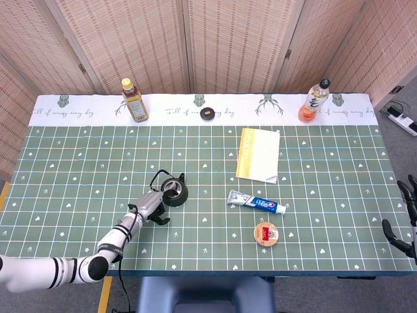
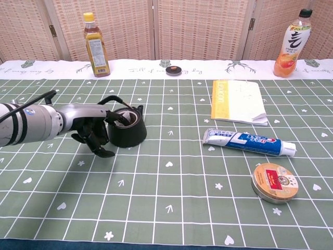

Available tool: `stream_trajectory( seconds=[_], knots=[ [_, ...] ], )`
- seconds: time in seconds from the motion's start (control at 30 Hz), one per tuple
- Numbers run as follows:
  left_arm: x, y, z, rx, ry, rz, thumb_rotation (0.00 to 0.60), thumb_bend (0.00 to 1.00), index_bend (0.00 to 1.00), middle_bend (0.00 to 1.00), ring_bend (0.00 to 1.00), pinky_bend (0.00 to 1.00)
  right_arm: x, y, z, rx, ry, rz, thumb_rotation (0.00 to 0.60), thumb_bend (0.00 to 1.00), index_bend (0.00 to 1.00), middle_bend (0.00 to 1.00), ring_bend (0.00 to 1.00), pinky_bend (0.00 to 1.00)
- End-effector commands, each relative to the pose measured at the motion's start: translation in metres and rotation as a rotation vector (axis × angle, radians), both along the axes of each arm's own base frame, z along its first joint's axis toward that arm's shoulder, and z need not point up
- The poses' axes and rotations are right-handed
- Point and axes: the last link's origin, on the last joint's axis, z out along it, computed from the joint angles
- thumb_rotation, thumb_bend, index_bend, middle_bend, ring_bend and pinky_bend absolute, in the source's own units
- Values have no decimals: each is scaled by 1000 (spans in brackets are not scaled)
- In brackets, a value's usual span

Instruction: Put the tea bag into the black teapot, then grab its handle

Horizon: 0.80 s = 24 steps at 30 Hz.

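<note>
The black teapot (image 1: 173, 194) (image 2: 127, 129) stands left of the table's middle, its wire handle (image 2: 120, 97) arched over the mouth and leaning to the left. A pale patch in the mouth looks like the tea bag (image 2: 129, 117). My left hand (image 1: 149, 207) (image 2: 91, 130) is pressed against the pot's left side. One finger reaches across the rim under the handle, and the others curl down to the cloth. A grip on the handle does not show clearly. My right hand (image 1: 405, 220) hangs at the table's right edge with its fingers apart and empty.
A toothpaste tube (image 2: 248, 141), a round tin (image 2: 273, 182) and a yellow-spined booklet (image 2: 237, 101) lie to the right. A brown bottle (image 2: 95, 45), a small black lid (image 2: 172, 70) and an orange drink bottle (image 2: 293, 43) stand along the back.
</note>
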Motion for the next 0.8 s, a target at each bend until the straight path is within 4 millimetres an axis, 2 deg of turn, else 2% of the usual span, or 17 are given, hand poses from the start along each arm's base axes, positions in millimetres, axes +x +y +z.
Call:
stream_trajectory(
  seconds=[0.03,0.43,0.8],
  knots=[
    [5,-1,3,11,-11,-12,600,316,179,1000,1000,1000,0,0,0,0,0,1,600,416,0,0,0,0],
    [19,-3,17,67,-24,-57,600,316,196,1000,1000,1000,2,1,-2,7,4,7,600,416,0,0,0,0],
    [8,6,23,107,3,-52,600,315,196,1000,1000,1000,1,0,-2,5,4,2,600,416,0,0,0,0]
  ],
)
